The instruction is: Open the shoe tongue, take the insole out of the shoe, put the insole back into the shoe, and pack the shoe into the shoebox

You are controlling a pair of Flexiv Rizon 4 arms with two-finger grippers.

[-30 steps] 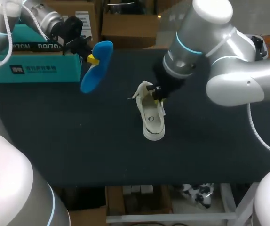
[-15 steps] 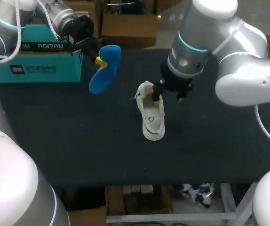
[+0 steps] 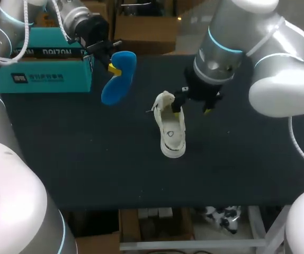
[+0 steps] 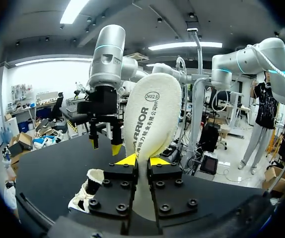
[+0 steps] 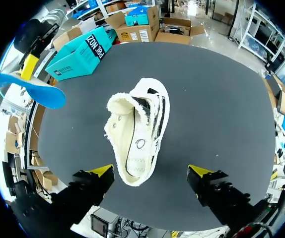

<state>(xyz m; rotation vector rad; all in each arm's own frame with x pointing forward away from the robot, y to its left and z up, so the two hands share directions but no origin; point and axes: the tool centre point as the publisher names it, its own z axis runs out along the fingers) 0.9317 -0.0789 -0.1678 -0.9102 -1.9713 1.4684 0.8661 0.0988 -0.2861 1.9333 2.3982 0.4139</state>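
The insole [image 3: 117, 79] is out. My left gripper [image 3: 111, 66] pinches it by its narrow middle and holds it in the air at the far left, just beside the teal shoebox [image 3: 41, 69]. The shoe [image 3: 170, 129] lies in the middle of the table [image 3: 88, 159], mouth gaping (tongue opened, I judge). My right gripper [image 3: 192, 109] hangs over it, fingers spread, holding nothing. Left to do: insole back in, then shoe into the box.
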